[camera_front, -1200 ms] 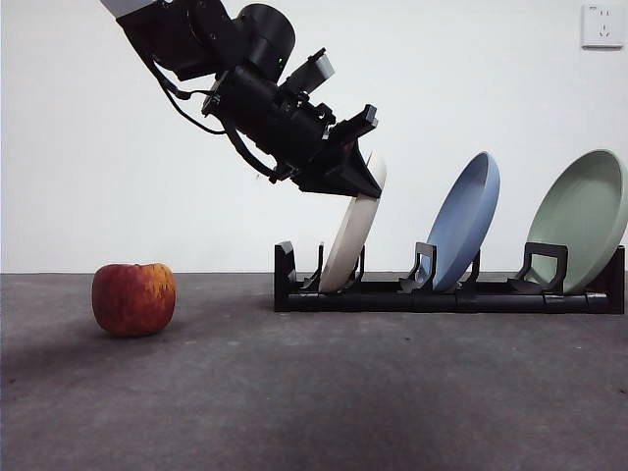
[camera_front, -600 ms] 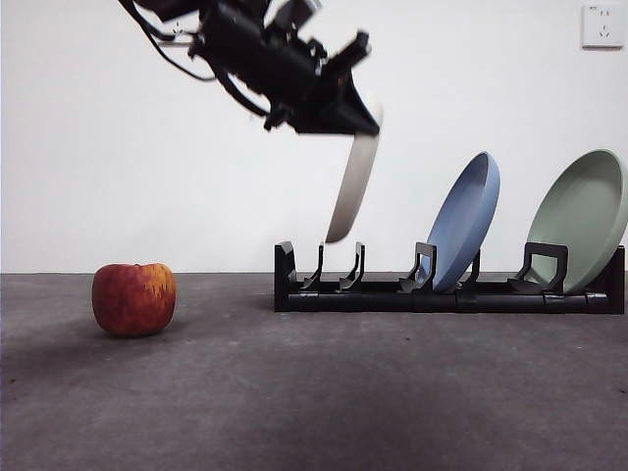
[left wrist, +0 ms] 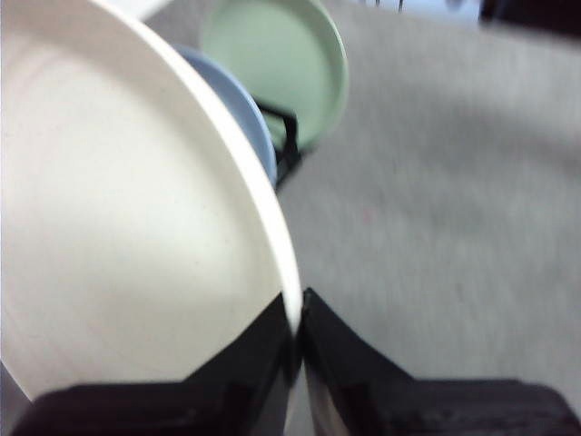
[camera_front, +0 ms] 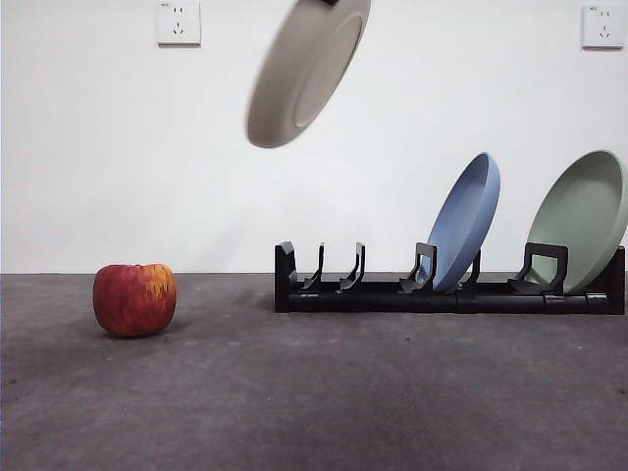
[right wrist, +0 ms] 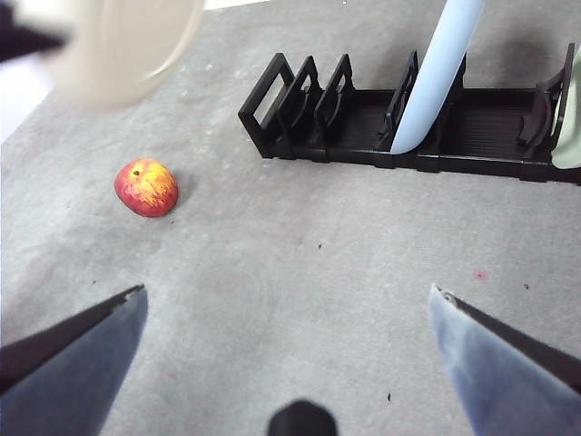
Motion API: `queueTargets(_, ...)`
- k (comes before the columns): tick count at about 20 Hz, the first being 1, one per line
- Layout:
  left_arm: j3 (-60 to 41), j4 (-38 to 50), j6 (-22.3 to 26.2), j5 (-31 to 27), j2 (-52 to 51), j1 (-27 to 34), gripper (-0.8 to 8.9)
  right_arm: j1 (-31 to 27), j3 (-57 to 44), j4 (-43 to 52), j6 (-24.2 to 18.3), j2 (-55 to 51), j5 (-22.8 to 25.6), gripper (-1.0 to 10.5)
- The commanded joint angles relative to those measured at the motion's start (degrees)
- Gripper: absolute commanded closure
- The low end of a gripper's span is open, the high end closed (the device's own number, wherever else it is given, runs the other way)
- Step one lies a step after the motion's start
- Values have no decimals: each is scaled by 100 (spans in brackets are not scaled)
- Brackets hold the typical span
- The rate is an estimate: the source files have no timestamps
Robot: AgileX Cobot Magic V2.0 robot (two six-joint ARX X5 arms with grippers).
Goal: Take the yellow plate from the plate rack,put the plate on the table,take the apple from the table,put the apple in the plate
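The yellow plate (camera_front: 307, 71) hangs tilted high in the air, above and left of the plate rack (camera_front: 446, 294). My left gripper (left wrist: 298, 338) is shut on its rim; the plate (left wrist: 118, 200) fills most of the left half of the left wrist view. The plate shows blurred at a corner of the right wrist view (right wrist: 123, 45). The rack's left slots stand without a plate (right wrist: 313, 104). The apple (camera_front: 134, 299) rests on the table (camera_front: 314, 392) at the left, also seen in the right wrist view (right wrist: 146, 187). My right gripper (right wrist: 286, 304) is open, high above the table.
A blue plate (camera_front: 464, 221) and a pale green plate (camera_front: 581, 221) stand in the rack's middle and right slots. Both show behind the yellow plate in the left wrist view (left wrist: 250, 118) (left wrist: 277, 64). Two wall sockets (camera_front: 178, 22) sit on the white wall.
The left gripper has lifted the yellow plate out of the rack, up and to the left; the arm has left the top of the front view. The apple has not moved.
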Motion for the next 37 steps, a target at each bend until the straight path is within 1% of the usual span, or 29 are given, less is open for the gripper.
queueTargets(1, 0, -745, 719, -669, -4, -470, 820, 2, 20, 24, -17, -2, -83, 410)
queueTargets(2, -2, -1064, 763, -1045, 26, -734, 820, 2, 20, 22, -17, -2, -153, 410)
queueTargets(5, -4, -1569, 765, -1545, 297, -1373, 819, 2, 17, 24, -17, -2, -254, 410)
queueTargets(8, -15, -1899, 796, -2302, 754, -1915, 819, 2, 17, 20, -17, -2, -302, 410)
queueTargets(11, -17, -1985, 789, -2487, 1237, -2214, 819, 2, 20, 17, -13, -2, -367, 410)
queueTargets(15, -164, -1884, 568, -2728, 1731, -2450, 819, 2, 17, 20, -15, -2, -365, 410)
queueTargets(19, -894, -1412, 343, -2769, 1803, -2468, 819, 2, 17, 22, -17, -2, -365, 410)
queueTargets(21, -1274, -1246, 254, -3189, 1803, -2496, 819, 2, 17, 28, -17, -2, -365, 410)
queueTargets(22, -1410, -1167, 251, -3272, 1803, -2546, 819, 2, 20, 37, -17, -2, -363, 410)
queueTargets(28, -2074, -310, -111, -3217, 1803, -2874, 819, 2, 17, 59, -15, 72, -363, 410)
queueTargets(31, -2210, -173, -461, -3209, 1805, -2874, 820, 2, 17, 55, -15, 175, -365, 410)
queueTargets(33, -2218, -177, -542, -3123, 1805, -2796, 817, 2, 17, 57, -13, 192, -365, 410)
queueTargets(34, -2218, -181, -599, -2973, 1805, -2730, 813, 2, 20, 57, -11, 219, -367, 410)
queueTargets(35, -2218, -203, -621, -2734, 1808, -2656, 802, 2, 20, 46, -11, 219, -367, 410)
queueTargets(37, -2218, -240, -629, -2463, 1823, -2531, 682, 2, 20, 35, -11, 219, -367, 410)
